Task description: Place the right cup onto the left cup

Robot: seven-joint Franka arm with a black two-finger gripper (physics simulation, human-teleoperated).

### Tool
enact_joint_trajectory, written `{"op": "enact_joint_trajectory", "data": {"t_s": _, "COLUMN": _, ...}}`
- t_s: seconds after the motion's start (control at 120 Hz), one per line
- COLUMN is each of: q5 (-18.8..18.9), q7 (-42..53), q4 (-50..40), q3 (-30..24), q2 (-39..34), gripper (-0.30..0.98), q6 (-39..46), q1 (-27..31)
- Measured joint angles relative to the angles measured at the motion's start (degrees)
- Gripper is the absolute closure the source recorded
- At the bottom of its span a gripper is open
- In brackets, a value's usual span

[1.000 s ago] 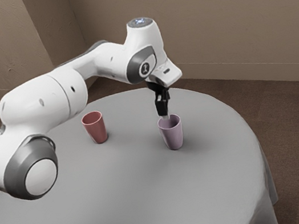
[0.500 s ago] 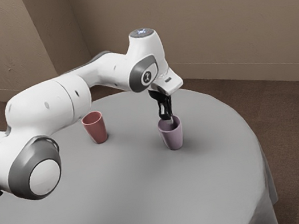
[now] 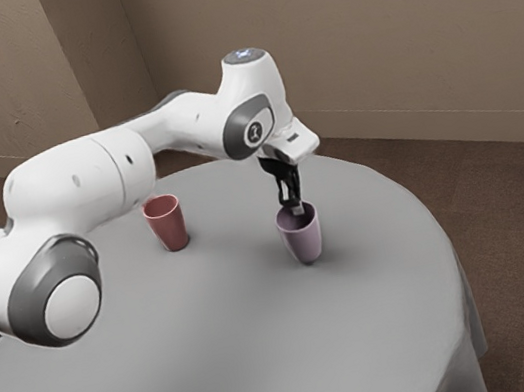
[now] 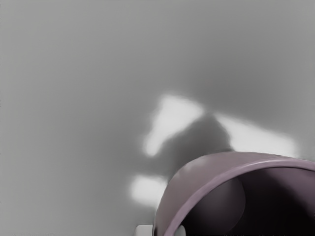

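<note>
My gripper reaches down to the rim of the purple cup, on the side toward the arm in the exterior view. In the wrist view my gripper has one pale fingertip outside the purple cup and the other inside, with the cup's wall pinched between them. The cup leans slightly; whether its base touches the table is hard to tell. The red cup stands upright, apart from it, toward the exterior view's left.
Both cups are on a round table with a grey cloth, whose edge curves down at the exterior view's right. The arm's large joints hang over the table's left part in that view. A brown wall lies behind.
My hand came down to the purple cup's rim and then shifted slightly toward the exterior view's left. The fingers have closed on the wall, and the cup now tilts a little. The red cup has stayed put.
</note>
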Motion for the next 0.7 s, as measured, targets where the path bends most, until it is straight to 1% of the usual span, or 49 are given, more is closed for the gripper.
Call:
{"op": "enact_joint_trajectory", "data": {"t_s": 0.142, "q5": -0.07, "q7": -0.66, "q4": -4.66, "q3": -0.07, "q2": -5.09, "gripper": 0.78, "q6": -0.52, "q1": 1.59}}
{"op": "enact_joint_trajectory", "data": {"t_s": 0.283, "q5": 0.09, "q7": -1.22, "q4": -8.40, "q3": -0.34, "q2": -10.05, "gripper": 0.78, "q6": -1.39, "q1": 4.68}}
{"op": "enact_joint_trajectory", "data": {"t_s": 0.7, "q5": 1.05, "q7": -2.04, "q4": -8.96, "q3": 0.49, "q2": -14.55, "gripper": 0.79, "q6": -5.56, "q1": 12.47}}
